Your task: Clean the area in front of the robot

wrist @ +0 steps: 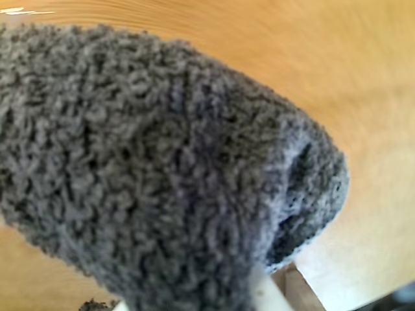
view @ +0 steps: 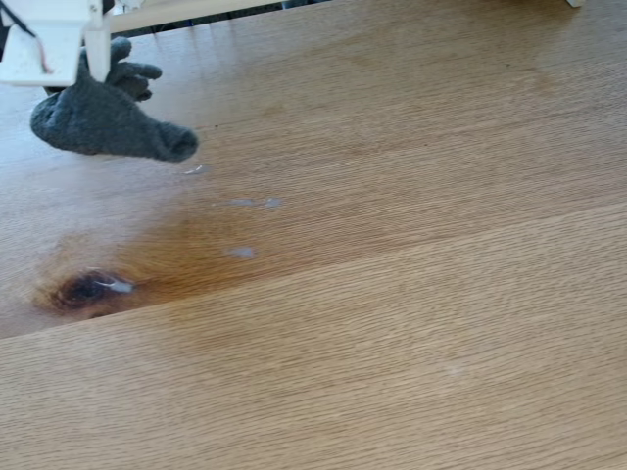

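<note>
From my seat, the fixed view has the arm [view: 49, 39] tucked into the upper left of the frame, white bracket plates with a bit of red and black wire at the very edge. Hanging off it is the dark grey woolly cloth [view: 103, 117], a sock-like lump held in the gripper, its rounded tip pointing right and a little down. The jaws are closed on the wool, which partly hides them in both pictures. The wood-grain tabletop [view: 411, 294] runs across the whole frame. Just below and right of the cloth tip there are pale greyish smears [view: 255, 203], one small one near the tip, a pair further right, another [view: 240, 253] lower down. At lower left, the dark brown knot [view: 86, 289] sits in a darker amber patch, with a pale streak on it. The cloth looks close to the table (touching or not, I can't say). In the wrist view the cloth [wrist: 149, 168] takes up most of the picture, blurred orange wood [wrist: 363, 78] behind it, and a sliver of white plastic [wrist: 272, 298] at bottom centre.
</note>
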